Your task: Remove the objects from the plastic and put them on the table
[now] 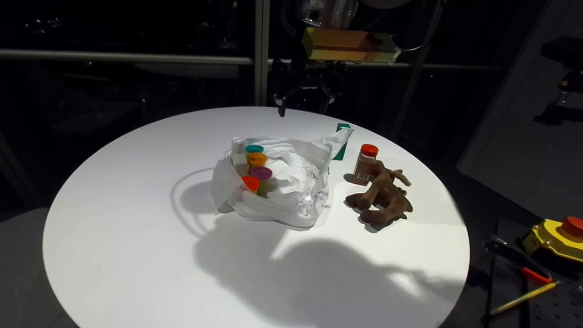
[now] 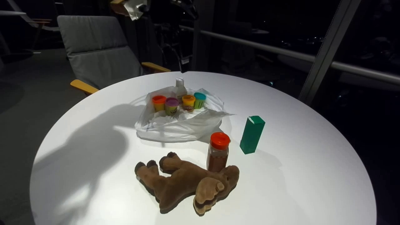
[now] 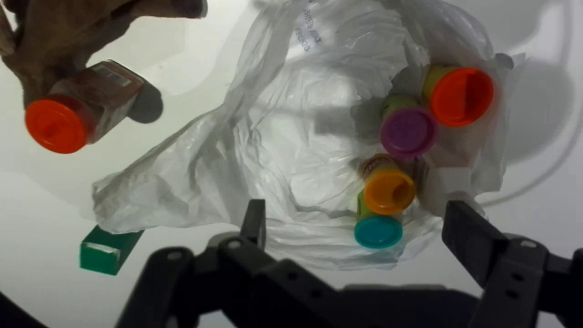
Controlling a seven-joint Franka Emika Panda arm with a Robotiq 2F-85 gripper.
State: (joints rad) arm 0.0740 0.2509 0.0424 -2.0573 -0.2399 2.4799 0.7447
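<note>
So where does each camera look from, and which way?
In an exterior view: raised beside the table, looking down across it at the bag; the robot's open jaws show up top.
In an exterior view: raised, with the plush animal nearest, looking past it toward the bag; dark jaws show up top.
Wrist view: right behind the jaws, looking down into the bag; they show, open, at the bottom.
Both exterior views share the bag, plush animal and green box.
</note>
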